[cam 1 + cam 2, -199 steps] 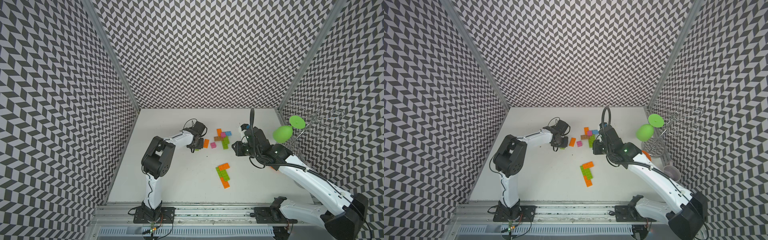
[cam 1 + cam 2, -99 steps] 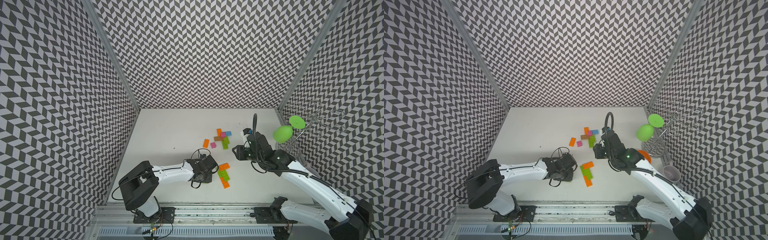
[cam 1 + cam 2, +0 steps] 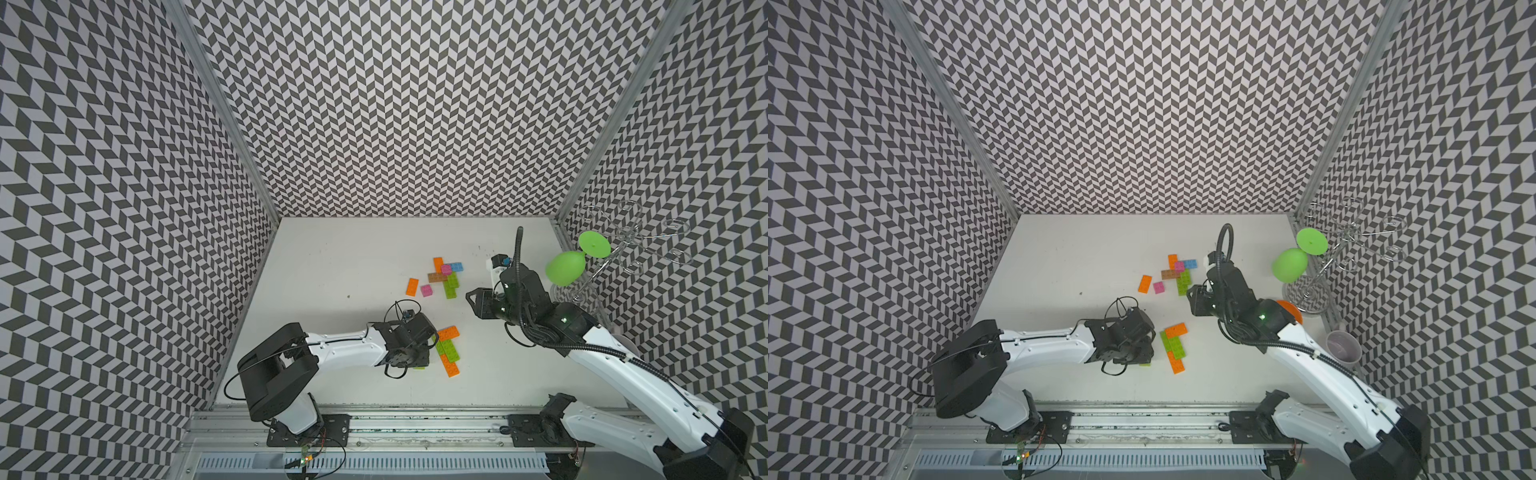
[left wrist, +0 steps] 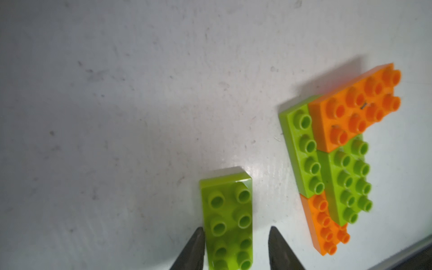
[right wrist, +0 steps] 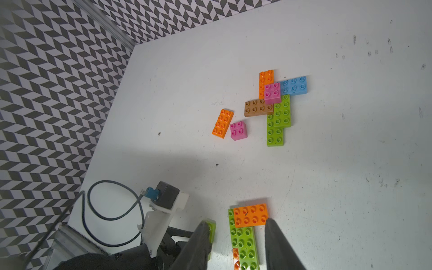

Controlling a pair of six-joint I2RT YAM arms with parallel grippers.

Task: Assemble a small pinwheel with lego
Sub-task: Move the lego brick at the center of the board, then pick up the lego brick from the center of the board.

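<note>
A lime green lego brick (image 4: 226,210) lies flat on the white table, studs up. My left gripper (image 4: 236,228) straddles it with jaws open; one fingertip (image 4: 198,236) touches its side, the other stands off. Beside it lies a joined group of lime and orange bricks (image 4: 336,152) (image 3: 448,351). Farther back is a cluster of orange, brown, blue and lime bricks under a pink square (image 5: 272,92) (image 3: 445,272). A loose orange brick (image 5: 222,123) and a loose pink square (image 5: 238,130) lie next to it. My right gripper (image 3: 471,301) (image 5: 237,222) hovers open and empty above the table.
A green goblet (image 3: 565,268) hangs on a wire rack (image 3: 623,245) at the right wall. A pale cup (image 3: 1343,347) and an orange object (image 3: 1289,309) sit near the right arm. Patterned walls close in three sides; a metal rail (image 3: 415,419) runs along the front.
My left arm swung from the far bricks to the near lime and orange group. Its jaws have now parted round the lime brick. The right gripper opened wider and shifted slightly right.
</note>
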